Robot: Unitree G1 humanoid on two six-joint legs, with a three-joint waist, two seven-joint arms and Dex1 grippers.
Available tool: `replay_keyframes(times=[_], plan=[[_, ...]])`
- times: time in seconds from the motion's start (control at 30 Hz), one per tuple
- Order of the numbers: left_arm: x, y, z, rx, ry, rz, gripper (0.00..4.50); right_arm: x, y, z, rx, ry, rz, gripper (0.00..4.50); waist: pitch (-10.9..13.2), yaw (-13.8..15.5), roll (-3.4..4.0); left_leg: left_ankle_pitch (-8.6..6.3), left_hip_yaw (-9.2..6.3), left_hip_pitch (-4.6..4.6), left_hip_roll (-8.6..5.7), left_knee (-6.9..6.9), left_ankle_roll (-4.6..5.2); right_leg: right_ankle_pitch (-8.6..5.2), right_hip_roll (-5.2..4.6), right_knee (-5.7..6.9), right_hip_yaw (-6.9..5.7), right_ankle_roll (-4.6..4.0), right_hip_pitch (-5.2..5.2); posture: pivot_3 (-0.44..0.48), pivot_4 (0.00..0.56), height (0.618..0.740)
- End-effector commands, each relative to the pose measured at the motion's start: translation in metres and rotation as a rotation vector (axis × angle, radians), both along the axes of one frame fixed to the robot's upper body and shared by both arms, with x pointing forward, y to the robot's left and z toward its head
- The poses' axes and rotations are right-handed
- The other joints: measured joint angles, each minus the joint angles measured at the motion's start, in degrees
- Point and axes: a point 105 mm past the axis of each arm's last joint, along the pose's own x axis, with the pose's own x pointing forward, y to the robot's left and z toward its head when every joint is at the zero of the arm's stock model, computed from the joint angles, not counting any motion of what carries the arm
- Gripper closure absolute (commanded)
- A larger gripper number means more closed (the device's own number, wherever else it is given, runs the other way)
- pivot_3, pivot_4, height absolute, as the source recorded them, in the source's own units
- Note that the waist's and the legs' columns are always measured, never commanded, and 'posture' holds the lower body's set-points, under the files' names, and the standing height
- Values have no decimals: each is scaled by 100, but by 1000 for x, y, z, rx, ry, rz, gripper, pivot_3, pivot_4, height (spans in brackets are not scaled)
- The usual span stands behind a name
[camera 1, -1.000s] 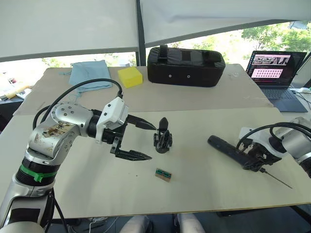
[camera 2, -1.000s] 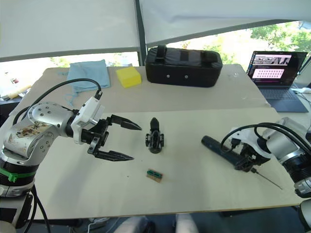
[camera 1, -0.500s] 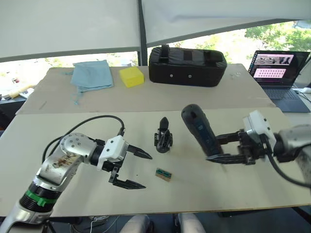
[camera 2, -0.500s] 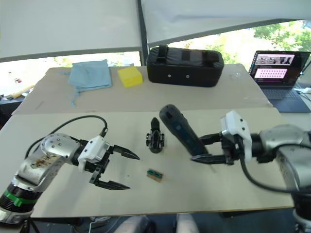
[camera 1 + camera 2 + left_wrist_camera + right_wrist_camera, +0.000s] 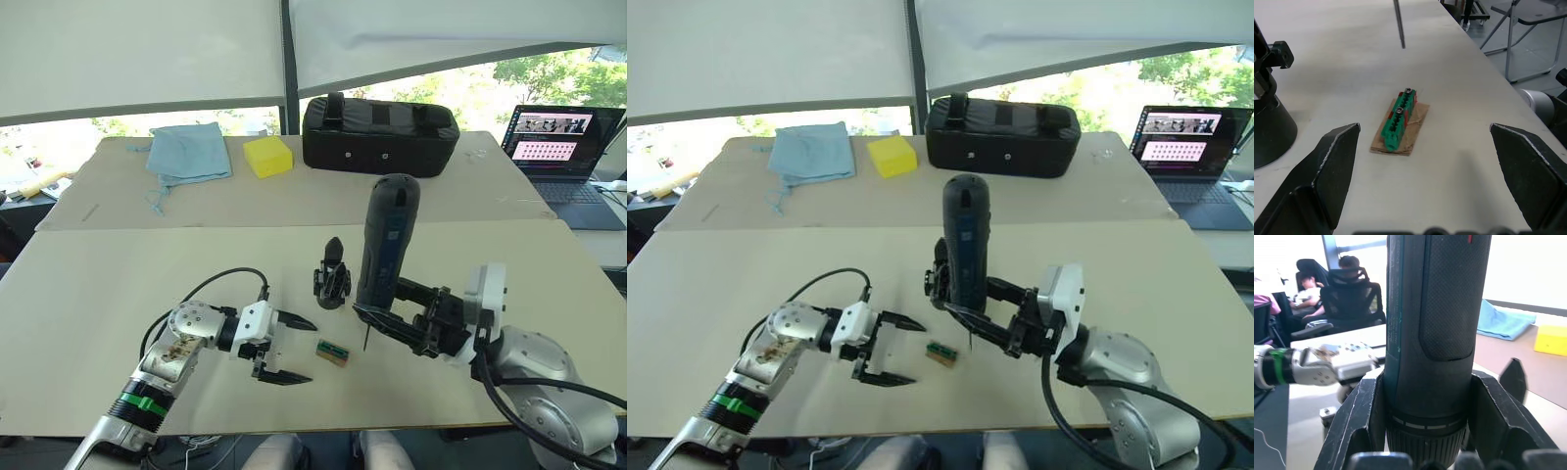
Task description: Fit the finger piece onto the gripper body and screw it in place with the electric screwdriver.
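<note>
The left gripper (image 5: 284, 349), its fingers spread apart, faces a small green-and-brown block (image 5: 331, 352) on the beige counter (image 5: 88, 294). The small black gripper body (image 5: 331, 277) stands just beyond. The right gripper (image 5: 392, 313) clamps the dark cylindrical electric screwdriver (image 5: 385, 245) upright beside it.

The electric screwdriver (image 5: 384, 250) is a dark, textured cylinder with a bluish side strip, standing nearly upright, thin bit pointing down just above the table. The gripper body (image 5: 331, 282) stands upright just left of the screwdriver, black, with a pointed finger on top.
</note>
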Motion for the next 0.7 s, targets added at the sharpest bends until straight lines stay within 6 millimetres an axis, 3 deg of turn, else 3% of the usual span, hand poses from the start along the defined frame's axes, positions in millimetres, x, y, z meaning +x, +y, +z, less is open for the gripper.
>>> replay_keyframes(times=[0.03, 0.37, 0.7], plan=[[3, -8, 1, -14, -40, -9, 0, -11, 10, 12, 34, -103, 44, 2582, 0, -2, 0, 0, 0, 0, 0, 0, 0, 0, 0, 0, 0, 0, 0, 0, 150, 740], [8, -14, -6, -20, -49, 11, 0, -6, 25, 13, 44, -120, 64, 2582, 0, -29, -2, -1, 0, 1, 1, 0, 2, -1, 0, 0, -4, 0, 1, 0, 150, 740], [7, -21, -2, -29, -52, 16, 0, -6, 22, 3, 16, -120, 81, 2582, 0, -80, -2, -2, -2, 1, -1, 0, 6, -1, -2, -2, -10, 1, 3, 0, 150, 740]])
